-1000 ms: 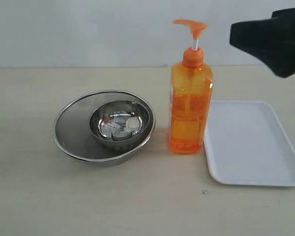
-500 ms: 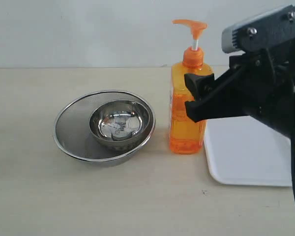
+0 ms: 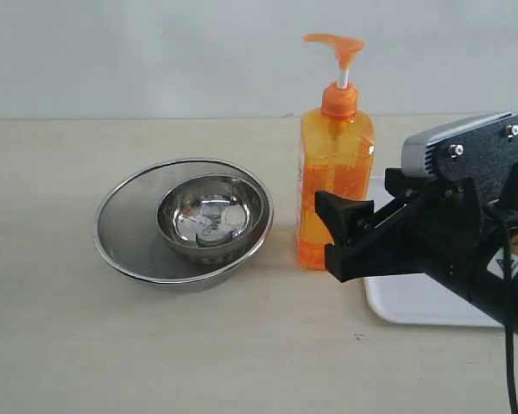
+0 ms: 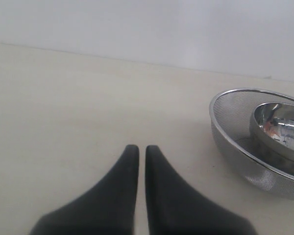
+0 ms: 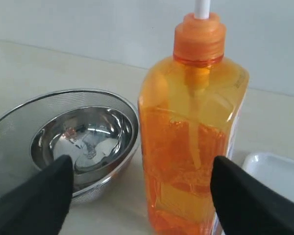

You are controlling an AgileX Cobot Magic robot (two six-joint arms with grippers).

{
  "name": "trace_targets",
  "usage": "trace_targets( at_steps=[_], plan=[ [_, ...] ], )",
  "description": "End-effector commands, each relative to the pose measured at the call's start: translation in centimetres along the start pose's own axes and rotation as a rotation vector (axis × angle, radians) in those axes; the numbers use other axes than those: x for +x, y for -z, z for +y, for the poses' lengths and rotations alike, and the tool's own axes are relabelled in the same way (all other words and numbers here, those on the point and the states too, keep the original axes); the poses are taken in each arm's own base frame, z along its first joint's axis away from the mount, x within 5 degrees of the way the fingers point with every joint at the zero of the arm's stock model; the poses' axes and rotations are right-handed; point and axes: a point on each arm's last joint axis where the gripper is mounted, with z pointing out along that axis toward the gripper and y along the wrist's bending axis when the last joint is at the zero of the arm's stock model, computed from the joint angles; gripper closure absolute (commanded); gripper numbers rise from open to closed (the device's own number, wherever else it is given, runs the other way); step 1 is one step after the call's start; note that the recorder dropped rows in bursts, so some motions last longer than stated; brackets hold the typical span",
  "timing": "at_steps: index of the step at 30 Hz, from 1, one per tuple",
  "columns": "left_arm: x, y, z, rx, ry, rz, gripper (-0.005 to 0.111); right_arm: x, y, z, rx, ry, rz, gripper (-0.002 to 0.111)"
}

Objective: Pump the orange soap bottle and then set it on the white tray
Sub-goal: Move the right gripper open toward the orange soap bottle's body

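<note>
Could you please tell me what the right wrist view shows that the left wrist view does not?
Only the right wrist view shows the orange soap bottle, seen between the fingers of the open right gripper, and a corner of the white tray. Only the left wrist view shows the left gripper, shut, above the table. Both show the mesh bowl with the smaller steel bowl inside it.

Small steel bowl (image 3: 211, 216) nested inside bigger mesh bowl (image 3: 123, 231), on beige table (image 3: 60, 345). White wall (image 3: 138, 52) behind.
</note>
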Motion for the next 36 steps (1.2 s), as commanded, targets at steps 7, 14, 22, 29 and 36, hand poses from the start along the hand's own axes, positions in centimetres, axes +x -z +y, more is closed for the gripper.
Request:
trace_targets(
  at_steps=[7, 14, 22, 29, 36],
  plan=[
    [-0.2, 0.1, 0.0, -0.003, -0.002, -0.012, 0.102, 0.6, 0.1, 0.0, 0.001, -0.172, 0.047, 0.038],
    [-0.2, 0.1, 0.0, -0.003, -0.002, -0.012, 0.102, 0.9, 0.1, 0.0, 0.004, -0.178, 0.085, 0.038],
    [-0.2, 0.1, 0.0, -0.003, -0.002, -0.012, 0.102, 1.1, 0.1, 0.0, 0.007, -0.135, 0.103, 0.017],
    [-0.2, 0.1, 0.0, -0.003, -0.002, -0.012, 0.102, 0.8, 0.0, -0.1, 0.012, -0.098, 0.058, 0.012],
    [-0.2, 0.1, 0.0, -0.003, -0.002, -0.012, 0.102, 2.7, -2.2, -0.6, 0.093, -0.059, 0.027, 0.012]
  ],
)
